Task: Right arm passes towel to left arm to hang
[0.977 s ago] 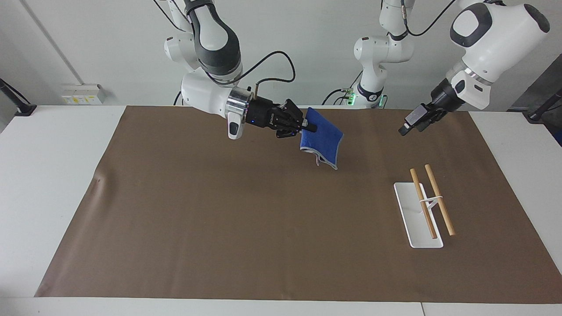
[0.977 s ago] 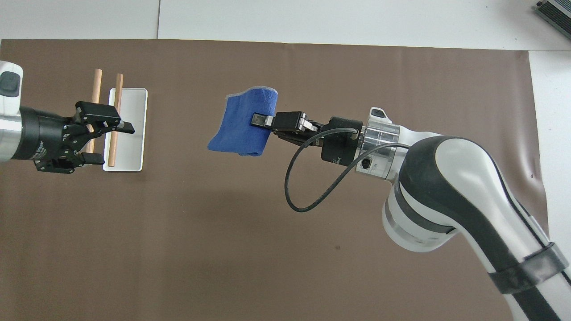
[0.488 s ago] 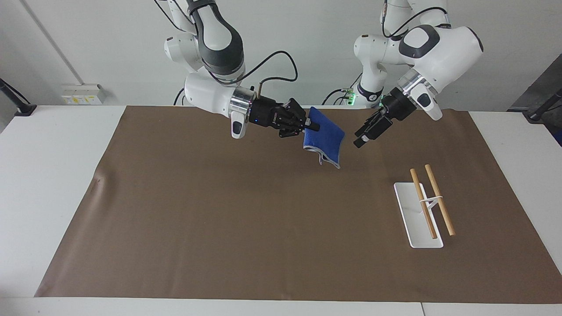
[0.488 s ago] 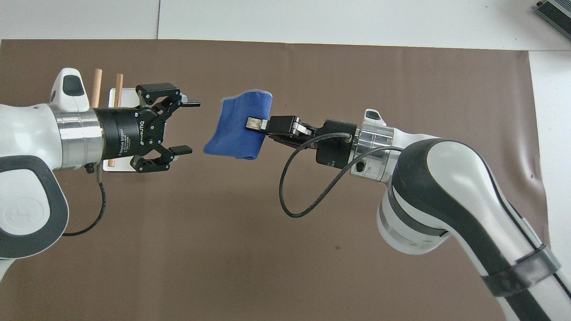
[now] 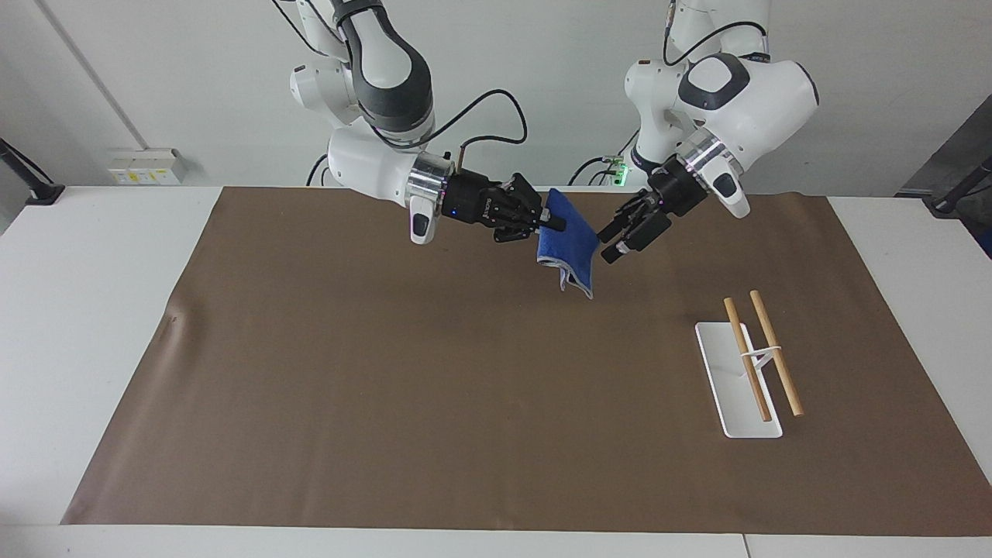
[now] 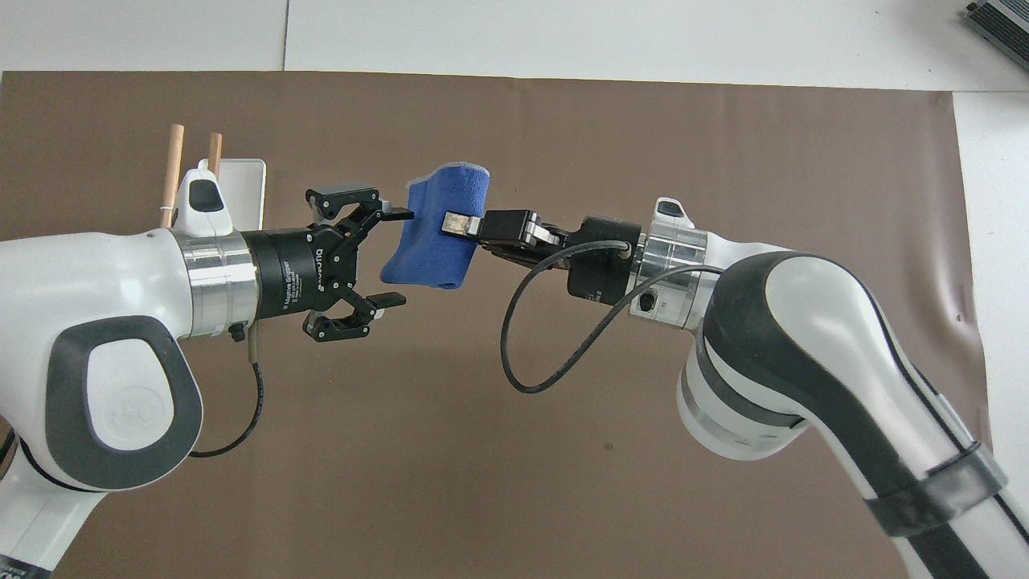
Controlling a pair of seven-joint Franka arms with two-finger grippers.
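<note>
My right gripper (image 5: 555, 223) is shut on one edge of the bright-blue towel (image 5: 571, 246) and holds it in the air over the brown mat, midway between the arms. The towel hangs folded below the fingers; it also shows in the overhead view (image 6: 430, 241), with the right gripper (image 6: 455, 223) on it. My left gripper (image 5: 614, 249) is open and level with the towel's free edge. From above, the left gripper (image 6: 395, 256) has its jaws spread either side of that edge. I cannot tell if it touches the cloth.
A white rack base (image 5: 732, 403) with two wooden rods (image 5: 763, 353) stands on the brown mat (image 5: 387, 372) toward the left arm's end. In the overhead view the left arm covers part of the rack base (image 6: 243, 183) and rods (image 6: 171, 157).
My left gripper has swung from over the rack across to the towel's free edge, staying open. My right gripper has held the towel almost still.
</note>
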